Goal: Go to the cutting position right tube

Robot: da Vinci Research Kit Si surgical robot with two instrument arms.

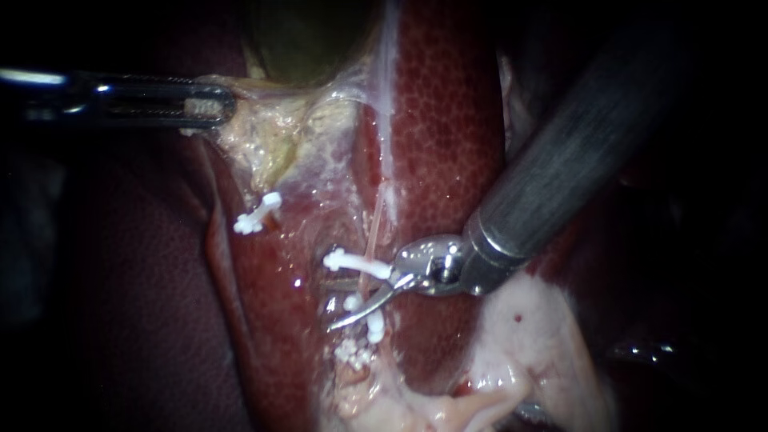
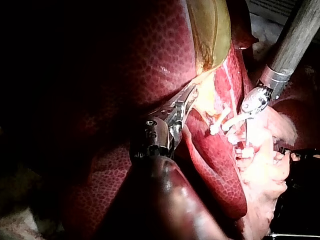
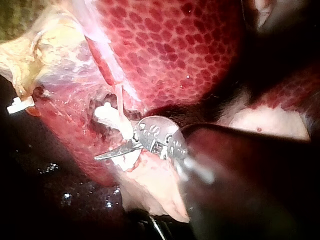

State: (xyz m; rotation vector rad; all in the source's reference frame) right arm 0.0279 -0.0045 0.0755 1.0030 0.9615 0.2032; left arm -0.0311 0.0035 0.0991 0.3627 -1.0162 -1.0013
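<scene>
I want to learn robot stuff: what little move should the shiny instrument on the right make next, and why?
Probably just settle my right instrument gently against the thin pink tube: its curved metal tip already crosses it between the long white plastic clip and another clip.

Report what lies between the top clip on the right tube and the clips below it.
Endoscope view: a short bare stretch of the right tube, crossed by the tip of the right instrument, separates the top clip from the lower clips.

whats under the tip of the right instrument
The right instrument has its tip over a thin tube that runs down the liver, one clip above it and more clips below. The tube's stretch right beneath the metal is bare.
</scene>
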